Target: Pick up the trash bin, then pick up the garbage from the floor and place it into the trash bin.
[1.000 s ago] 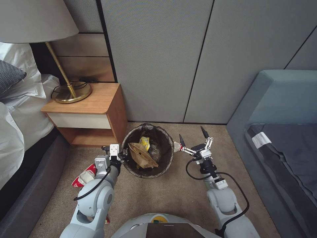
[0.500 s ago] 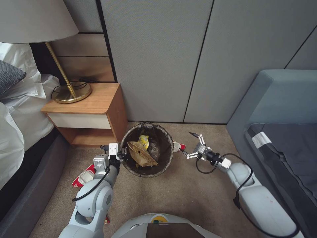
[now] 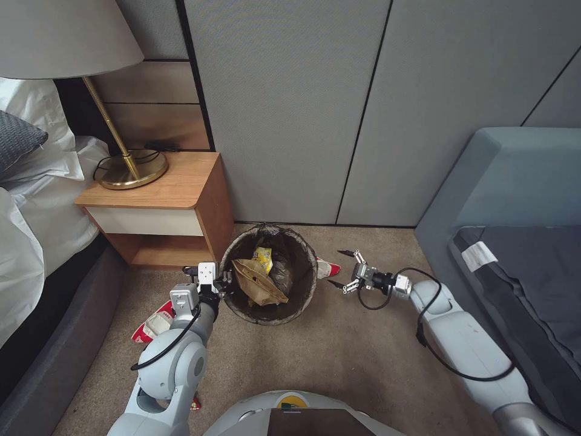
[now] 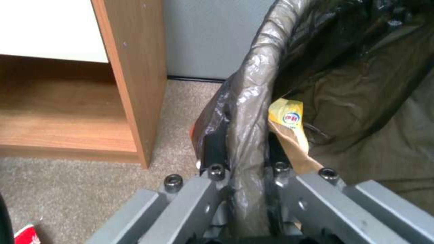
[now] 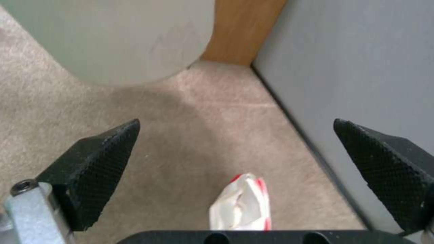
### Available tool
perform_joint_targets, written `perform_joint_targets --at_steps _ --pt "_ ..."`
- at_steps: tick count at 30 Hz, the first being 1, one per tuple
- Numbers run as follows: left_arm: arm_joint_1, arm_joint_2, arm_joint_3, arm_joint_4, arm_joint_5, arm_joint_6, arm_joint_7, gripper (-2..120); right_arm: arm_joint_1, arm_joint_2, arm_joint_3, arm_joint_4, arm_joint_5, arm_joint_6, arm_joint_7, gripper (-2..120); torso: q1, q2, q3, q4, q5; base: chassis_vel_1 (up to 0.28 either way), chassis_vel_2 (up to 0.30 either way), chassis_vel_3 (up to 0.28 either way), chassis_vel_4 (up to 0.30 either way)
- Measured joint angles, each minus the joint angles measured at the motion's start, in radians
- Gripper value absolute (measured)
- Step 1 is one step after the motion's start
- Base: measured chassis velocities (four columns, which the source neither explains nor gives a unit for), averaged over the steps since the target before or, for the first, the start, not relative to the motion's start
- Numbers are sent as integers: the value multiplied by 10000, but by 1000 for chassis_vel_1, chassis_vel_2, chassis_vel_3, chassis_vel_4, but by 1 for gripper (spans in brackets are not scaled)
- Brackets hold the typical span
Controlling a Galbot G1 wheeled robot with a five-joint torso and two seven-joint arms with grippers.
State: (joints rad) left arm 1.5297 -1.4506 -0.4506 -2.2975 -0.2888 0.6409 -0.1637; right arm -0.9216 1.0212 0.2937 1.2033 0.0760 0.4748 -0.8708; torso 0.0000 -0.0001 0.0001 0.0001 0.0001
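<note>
Small round white plastic trash bin [image 3: 270,309], lined with a dark brown-black bag folded over the rim, standing on the beige carpet floor [image 3: 339,357] just beside the wooden nightstand [image 3: 175,200]. Inside the trash bin: a flat brown paper bag [image 3: 257,284], a crumpled yellow snack wrapper [image 3: 263,257] and dark crinkled plastic. In the left wrist view, the same yellow wrapper [image 4: 285,113] and paper bag [image 4: 294,149] pressed against the inner wall of the liner.

Left claw [image 3: 213,289] clamped on the near-left rim of the trash bin [image 4: 253,84], one finger [image 4: 216,149] outside the bag-covered wall, the other inside. A red-and-white snack wrapper [image 3: 152,324] flat on the carpet beside the left arm, near the bed base.

Right claw [image 3: 340,269] low over the carpet on the right of the trash bin, spread wide, gripping nothing, tips pointing toward a second crumpled red-and-white wrapper [image 3: 327,267] lying just beside the bin's wall and near the grey wall panel. In the right wrist view, that wrapper [image 5: 242,203] between the two black textured fingers [image 5: 97,159], touching neither.
</note>
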Motion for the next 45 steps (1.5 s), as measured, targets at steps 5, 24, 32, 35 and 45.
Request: perform_joint_targets --at_steps 5,24,32,35,45 --pt "6 -60 36 58 70 0 15 0 522 75 -613 -553 -74 -194 34 100 0 0 0 0 -2 0 0 0 0" --pt "43 -184 64 159 194 -21 50 0 2760 1028 -2242 -3344 -770 -107 484 100 0 0 0 -2 -2 0 0 0 0" --pt "23 -188 49 160 195 -24 54 0 3082 1390 -2525 -4149 -967 -15 690 100 0 0 -1 -2 -2 0 0 0 0" --pt "15 -191 46 157 192 -26 57 0 3111 1444 -2569 -4259 -982 -11 732 100 0 0 0 -3 -1 0 0 0 0" --pt "0 -182 18 125 179 -28 63 0 3236 1628 -2503 -4961 -1172 90 974 100 0 0 0 -1 -1 0 0 0 0"
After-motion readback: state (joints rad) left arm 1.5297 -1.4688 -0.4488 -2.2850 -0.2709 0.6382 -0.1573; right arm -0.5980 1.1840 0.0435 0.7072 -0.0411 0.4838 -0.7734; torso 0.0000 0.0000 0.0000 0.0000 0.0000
